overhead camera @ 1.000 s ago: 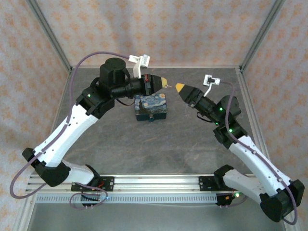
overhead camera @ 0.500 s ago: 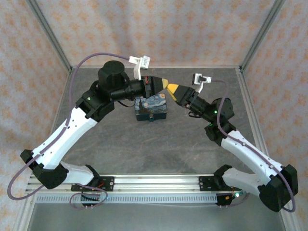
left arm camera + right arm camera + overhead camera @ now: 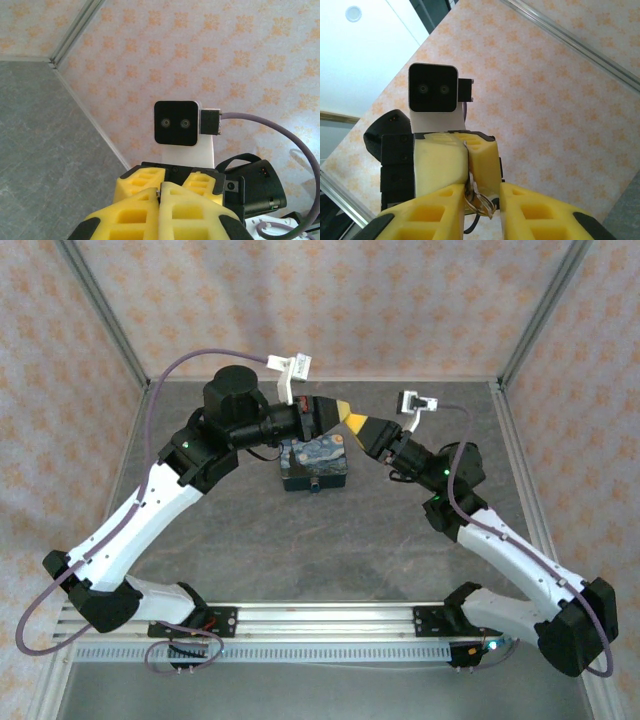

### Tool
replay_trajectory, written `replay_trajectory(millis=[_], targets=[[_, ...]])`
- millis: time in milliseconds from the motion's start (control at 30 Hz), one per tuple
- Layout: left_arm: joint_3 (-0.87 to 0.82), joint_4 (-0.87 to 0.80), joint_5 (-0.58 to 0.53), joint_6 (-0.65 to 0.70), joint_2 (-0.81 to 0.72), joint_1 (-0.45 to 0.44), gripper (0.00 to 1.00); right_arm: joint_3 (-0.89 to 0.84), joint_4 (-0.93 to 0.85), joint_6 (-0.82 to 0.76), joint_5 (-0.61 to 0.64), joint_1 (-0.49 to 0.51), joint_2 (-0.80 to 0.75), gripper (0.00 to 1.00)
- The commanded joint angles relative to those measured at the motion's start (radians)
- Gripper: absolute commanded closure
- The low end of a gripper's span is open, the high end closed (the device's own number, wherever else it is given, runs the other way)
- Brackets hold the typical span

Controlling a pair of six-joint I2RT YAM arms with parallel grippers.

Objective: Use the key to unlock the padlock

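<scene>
My two grippers meet tip to tip in the air above the dark blue starry-print tin (image 3: 314, 462). My left gripper (image 3: 344, 411) (image 3: 161, 192) is shut on the key (image 3: 476, 192), a thin silvery piece with a wire ring hanging from it. Only a glint of the key (image 3: 160, 189) shows in the left wrist view. My right gripper (image 3: 361, 424) (image 3: 482, 194) faces it, jaws narrowly apart with one finger on each side of the key and ring. A small dark piece (image 3: 318, 486) sits at the tin's front. I cannot tell whether it is the padlock.
The grey table (image 3: 330, 540) is ringed by patterned walls (image 3: 330, 300) with metal corner posts. The arm bases are bolted to a rail (image 3: 320, 620) at the near edge. Cables loop off both wrists.
My right arm has swung left until its tip meets the left gripper, and its jaws have narrowed around the key. The left arm has hardly moved.
</scene>
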Motion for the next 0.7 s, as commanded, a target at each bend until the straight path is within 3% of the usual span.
replay_trajectory(millis=[0, 100, 233, 267, 333, 433, 567, 667], targets=[[0.001, 0.054, 0.025, -0.005, -0.013, -0.017, 1.0, 0.047, 0.033, -0.033, 0.02, 0.003, -0.001, 0.86], [0.0, 0.06, 0.03, -0.01, -0.015, -0.017, 1.0, 0.058, 0.016, -0.05, 0.022, 0.003, 0.0, 1.0], [0.007, 0.054, 0.025, -0.008, -0.015, -0.017, 1.0, 0.046, -0.007, -0.074, 0.031, 0.003, -0.008, 1.0], [0.009, 0.049, 0.022, -0.006, -0.015, -0.017, 0.96, 0.042, -0.011, -0.08, 0.033, 0.003, -0.011, 1.0], [0.012, 0.042, 0.011, -0.005, -0.019, -0.017, 0.73, 0.042, -0.036, -0.1, 0.034, 0.003, -0.02, 1.0], [0.018, 0.036, -0.002, -0.004, -0.021, -0.017, 0.52, 0.046, -0.077, -0.129, 0.027, 0.003, -0.03, 1.0], [0.03, 0.013, -0.025, 0.006, -0.022, -0.013, 0.43, 0.051, -0.124, -0.16, 0.015, 0.003, -0.045, 1.0], [0.029, 0.0, -0.045, 0.007, -0.029, -0.005, 0.42, 0.051, -0.153, -0.18, 0.009, 0.003, -0.056, 1.0]])
